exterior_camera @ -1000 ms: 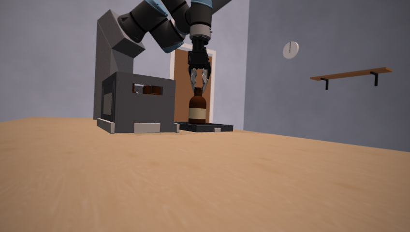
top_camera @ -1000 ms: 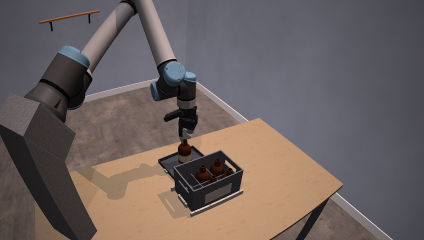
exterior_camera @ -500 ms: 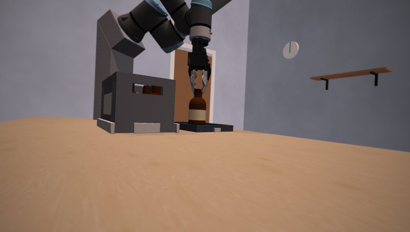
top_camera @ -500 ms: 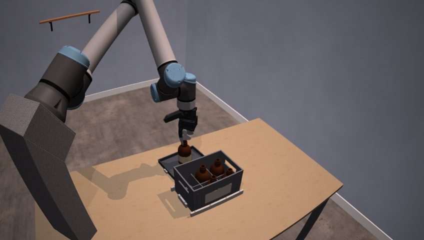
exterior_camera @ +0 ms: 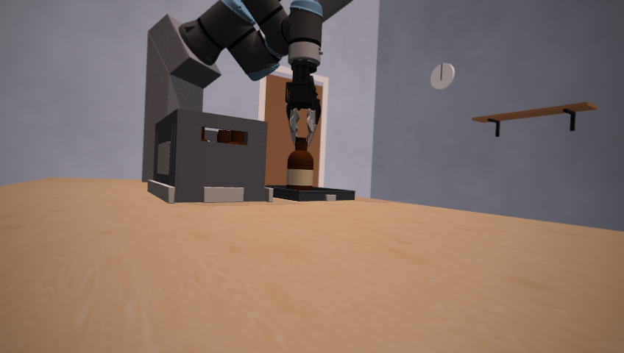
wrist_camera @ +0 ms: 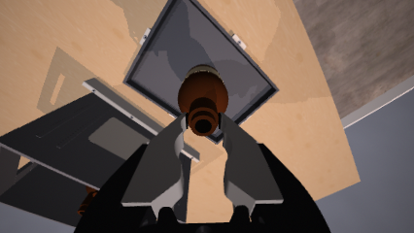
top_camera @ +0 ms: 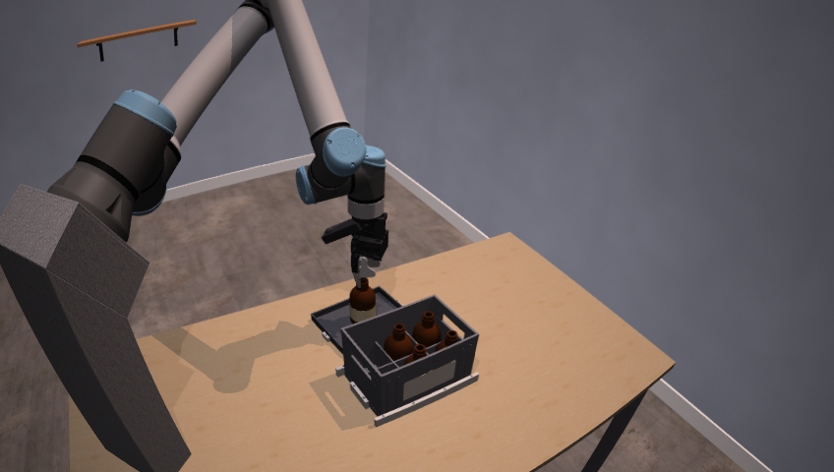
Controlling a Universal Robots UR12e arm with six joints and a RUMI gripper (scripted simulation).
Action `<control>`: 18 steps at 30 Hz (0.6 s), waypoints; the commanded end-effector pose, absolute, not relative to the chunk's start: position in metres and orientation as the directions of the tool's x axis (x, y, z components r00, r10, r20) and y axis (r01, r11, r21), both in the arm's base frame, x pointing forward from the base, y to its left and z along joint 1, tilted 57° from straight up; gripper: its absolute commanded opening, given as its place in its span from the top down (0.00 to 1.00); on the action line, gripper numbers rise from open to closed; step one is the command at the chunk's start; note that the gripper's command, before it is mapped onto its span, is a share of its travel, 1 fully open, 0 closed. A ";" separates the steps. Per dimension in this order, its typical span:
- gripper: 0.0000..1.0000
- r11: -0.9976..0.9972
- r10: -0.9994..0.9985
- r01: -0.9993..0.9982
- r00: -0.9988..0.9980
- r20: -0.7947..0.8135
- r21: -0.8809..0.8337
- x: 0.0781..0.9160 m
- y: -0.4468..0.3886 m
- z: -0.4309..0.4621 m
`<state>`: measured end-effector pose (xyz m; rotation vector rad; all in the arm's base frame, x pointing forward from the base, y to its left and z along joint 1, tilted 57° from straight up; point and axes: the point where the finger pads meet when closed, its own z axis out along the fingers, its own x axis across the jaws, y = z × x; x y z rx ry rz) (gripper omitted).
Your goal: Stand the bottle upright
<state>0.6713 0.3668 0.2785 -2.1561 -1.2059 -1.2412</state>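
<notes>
Black pincer with grey metal fingertips (top_camera: 361,280) (exterior_camera: 302,142) pinches neck of brown glass bottle with cream label (top_camera: 362,301) (exterior_camera: 300,162) (wrist_camera: 203,94). Bottle directly beneath, long axis vertical, over dark shallow tray (top_camera: 327,320) (exterior_camera: 321,195) (wrist_camera: 248,63); base contact uncertain. Release likely calls for straight-up withdrawal.

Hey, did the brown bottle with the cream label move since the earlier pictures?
Yes, down a little: the brown bottle sits lower beside the dark grey box-shaped crate in the exterior view.
</notes>
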 end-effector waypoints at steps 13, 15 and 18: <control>1.00 -0.563 0.492 0.821 0.240 0.837 0.095 0.675 0.370 0.278; 1.00 -0.563 0.492 0.821 0.240 0.837 0.095 0.675 0.370 0.278; 1.00 -0.562 0.492 0.821 0.240 0.837 0.095 0.675 0.371 0.278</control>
